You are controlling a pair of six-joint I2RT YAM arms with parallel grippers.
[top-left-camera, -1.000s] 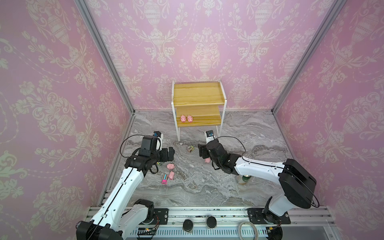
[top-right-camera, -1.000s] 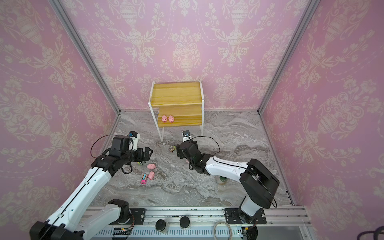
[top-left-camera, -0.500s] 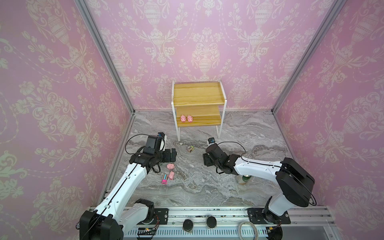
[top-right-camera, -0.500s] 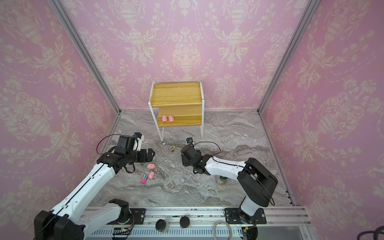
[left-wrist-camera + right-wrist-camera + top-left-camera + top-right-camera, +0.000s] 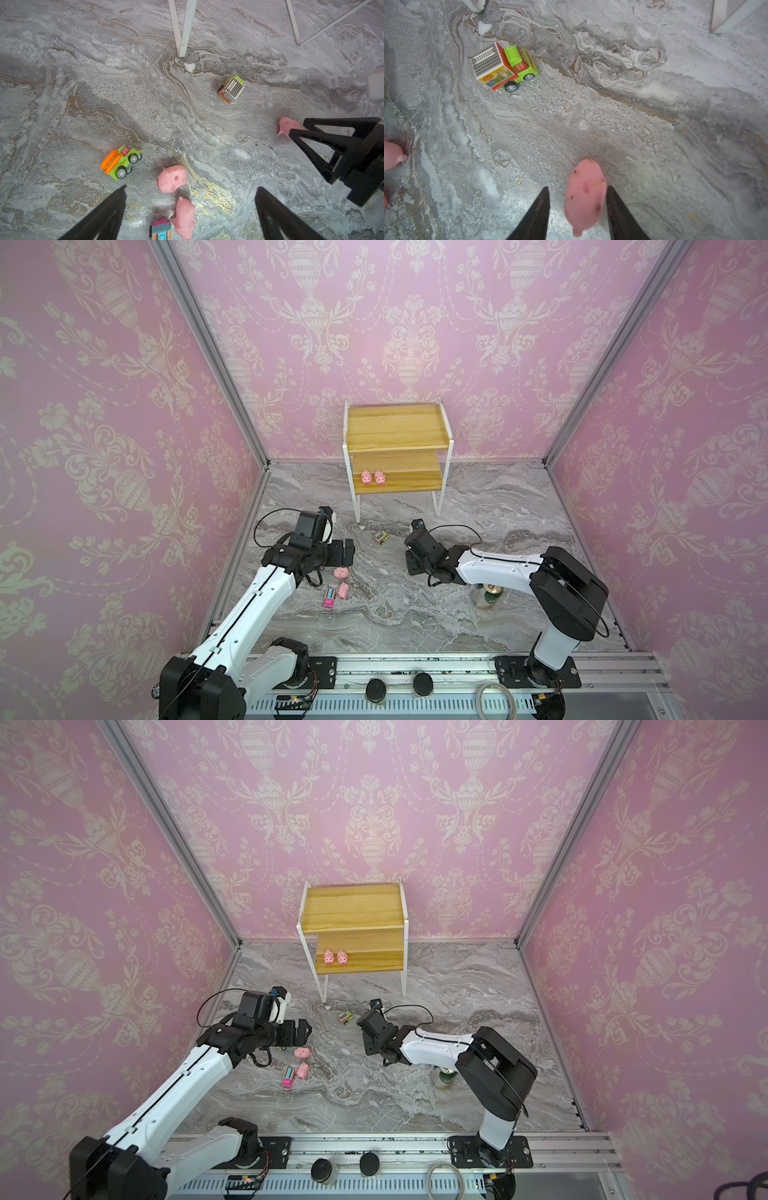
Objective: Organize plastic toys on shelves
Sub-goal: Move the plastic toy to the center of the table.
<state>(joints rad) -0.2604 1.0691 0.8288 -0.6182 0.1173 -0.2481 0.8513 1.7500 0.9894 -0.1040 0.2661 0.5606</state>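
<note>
- Right gripper (image 5: 577, 187) straddles a pink pig (image 5: 584, 195) lying on the surface (image 5: 415, 622). 1 finger touches its side and a thin gap shows at the other, so it is not yet pinching.
- Left gripper (image 5: 191, 187) is spread wide above 2 pigs (image 5: 172, 180) (image 5: 185, 216) and the pink-blue truck (image 5: 161, 230), touching none.
- You have bare surface between the arms. The brown-green truck (image 5: 380, 537) lies between the right gripper and the shelves' (image 5: 397, 431) front leg. The can (image 5: 488, 593) stands under the right forearm.
- Only the left wrist view shows the orange-green truck (image 5: 120, 162). Only the top views show 2 more pigs (image 5: 366, 477) (image 5: 380, 477) on the lower board.
- 1 second ago the straddled pig showed beside the right gripper in a top view; now the gripper covers it.
</note>
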